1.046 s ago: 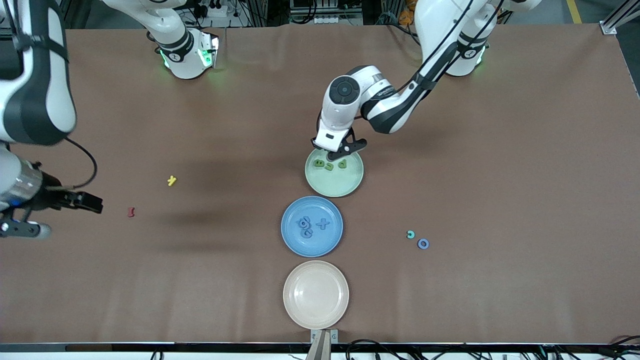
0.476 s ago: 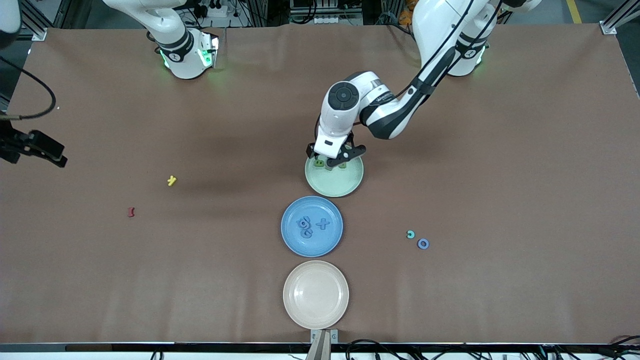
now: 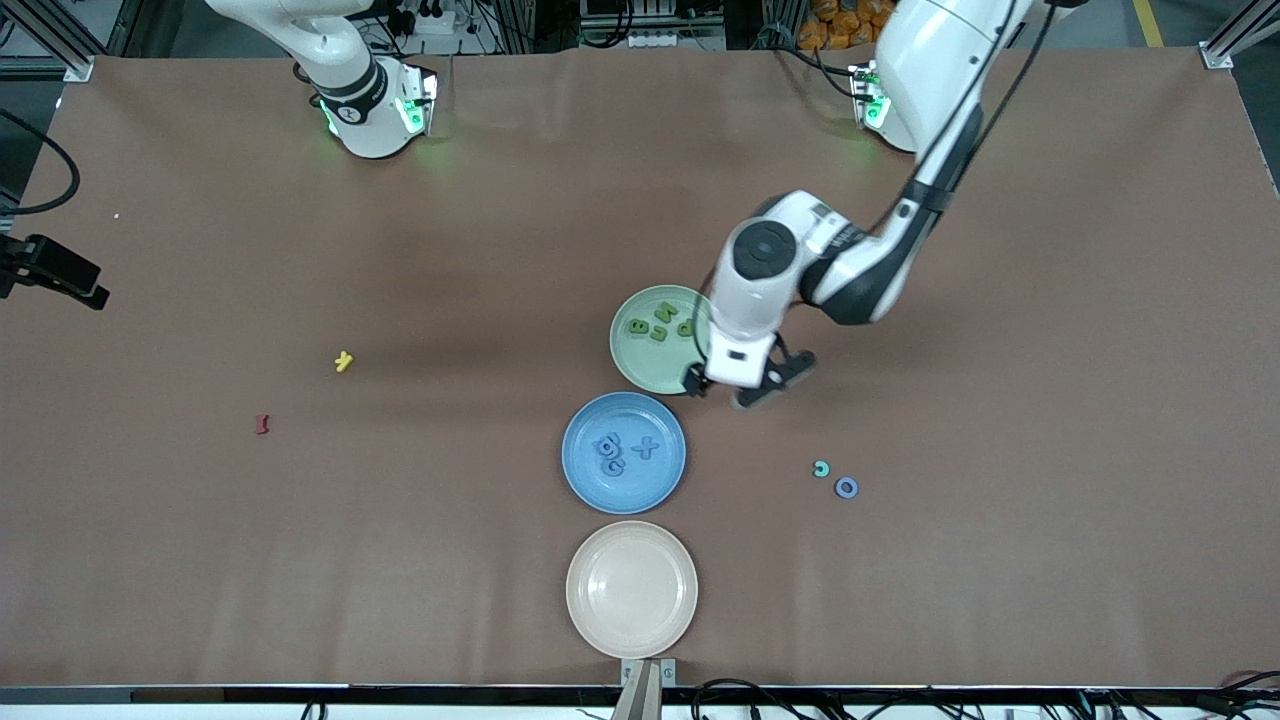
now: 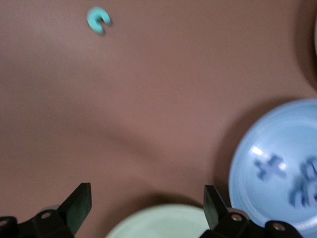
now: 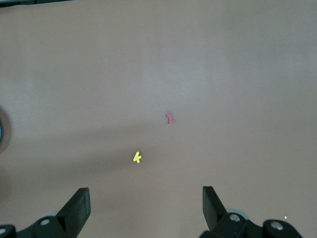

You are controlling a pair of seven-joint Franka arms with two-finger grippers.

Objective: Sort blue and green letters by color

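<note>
Left pincer dropped the green letter in the green plate, pulled off spread empty; right pincer drew back and up, spread wide.

Lighting is even and overhead. Soft shadows lie on the brown table under the left arm. The left wrist view is blurred; the right wrist view is sharper, with dimmer corners.
</note>
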